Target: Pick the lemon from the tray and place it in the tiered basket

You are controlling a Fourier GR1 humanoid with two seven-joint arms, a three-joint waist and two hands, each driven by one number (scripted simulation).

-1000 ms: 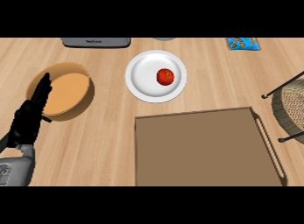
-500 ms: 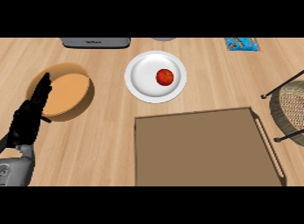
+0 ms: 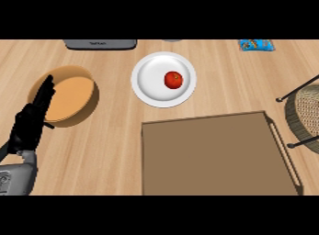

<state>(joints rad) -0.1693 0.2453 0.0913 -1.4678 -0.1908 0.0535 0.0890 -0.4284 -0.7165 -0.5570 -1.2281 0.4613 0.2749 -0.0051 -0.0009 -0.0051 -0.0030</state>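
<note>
Resting at the view's left edge, the left hand [image 3: 31, 120] points its fingers straight up, pressed together and holding nothing, overlapping the near rim of the wooden bowl [image 3: 70, 94]. Right of that bowl sits a white plate [image 3: 151, 87] carrying a red fruit [image 3: 173, 79]; the brown tray [image 3: 216, 156] lies just below the plate, with no lemon showing on it, and the wicker basket [image 3: 314, 114] sits beside the tray's right side.

A light wooden counter [image 3: 223, 69] with visible grain fills the view, evenly lit throughout.
</note>
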